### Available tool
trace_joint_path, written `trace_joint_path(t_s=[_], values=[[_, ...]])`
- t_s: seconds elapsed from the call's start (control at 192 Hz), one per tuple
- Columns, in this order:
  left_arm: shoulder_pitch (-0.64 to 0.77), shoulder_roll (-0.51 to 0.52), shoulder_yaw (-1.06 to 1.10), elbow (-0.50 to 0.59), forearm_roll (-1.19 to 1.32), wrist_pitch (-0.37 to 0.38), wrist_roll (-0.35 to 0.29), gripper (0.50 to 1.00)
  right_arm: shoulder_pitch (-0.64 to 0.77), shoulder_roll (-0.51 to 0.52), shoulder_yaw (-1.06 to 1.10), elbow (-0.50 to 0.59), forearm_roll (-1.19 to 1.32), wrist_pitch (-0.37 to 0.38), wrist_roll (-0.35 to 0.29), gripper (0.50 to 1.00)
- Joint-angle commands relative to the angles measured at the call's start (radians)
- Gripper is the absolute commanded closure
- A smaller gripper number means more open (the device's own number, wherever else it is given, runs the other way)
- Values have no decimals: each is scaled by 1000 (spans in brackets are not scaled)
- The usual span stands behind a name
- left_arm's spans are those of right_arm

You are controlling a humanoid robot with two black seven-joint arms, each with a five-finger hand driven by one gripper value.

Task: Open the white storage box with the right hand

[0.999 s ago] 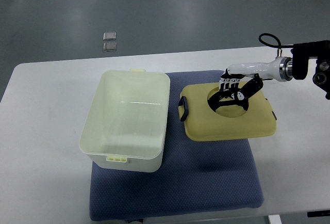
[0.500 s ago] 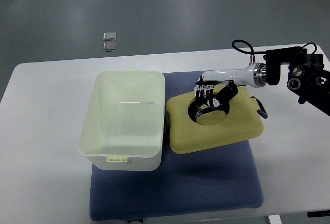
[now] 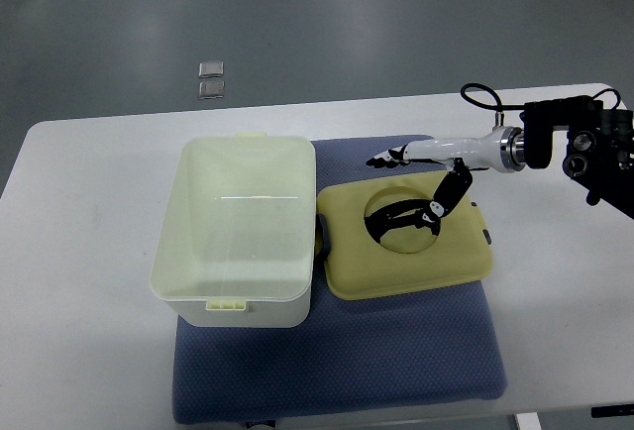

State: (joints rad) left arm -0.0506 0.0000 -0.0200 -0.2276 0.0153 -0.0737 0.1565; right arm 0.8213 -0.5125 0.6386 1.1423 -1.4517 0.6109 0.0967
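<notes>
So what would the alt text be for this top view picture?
A robot's right hand, fingers spread, hovers over a pale yellow lid lying flat on a blue mat. The open, empty white storage box sits right beside the lid on the left, on a white table.

White table (image 3: 89, 252) carrying a blue mat (image 3: 396, 351)
</notes>
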Motion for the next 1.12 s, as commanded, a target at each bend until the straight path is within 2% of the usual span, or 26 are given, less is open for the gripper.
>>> trace_joint_path(t_s=[0.0, 0.151, 0.302, 0.401, 0.52, 0.671, 0.723, 0.848, 0.932, 1.119], values=[[0, 0, 0, 1, 0, 0, 0, 500, 4, -27, 19, -7, 5, 0, -2, 560], [0, 0, -1, 2, 0, 0, 0, 500, 13, -29, 111, -87, 105, 0, -2, 560], [0, 0, -1, 2, 0, 0, 0, 500, 6, 32, 269, -214, 425, -2, -14, 560], [0, 0, -1, 1, 0, 0, 0, 500, -24, 91, 306, -268, 778, -115, -15, 562], [0, 0, -1, 1, 0, 0, 0, 500, -50, 127, 305, -271, 1191, -258, -11, 560], [0, 0, -1, -1, 0, 0, 2, 500, -93, 187, 311, -279, 1544, -293, 5, 560], [0, 0, -1, -2, 0, 0, 2, 500, -97, 206, 311, -285, 1579, -298, 26, 560], [0, 0, 0, -2, 0, 0, 0, 500, -99, 282, 311, -326, 1587, -333, 133, 560], [0, 0, -1, -1, 0, 0, 0, 500, -99, 299, 306, -352, 1584, -362, 140, 560], [0, 0, 0, -2, 0, 0, 0, 500, -99, 302, 288, -365, 1568, -365, 140, 560]])
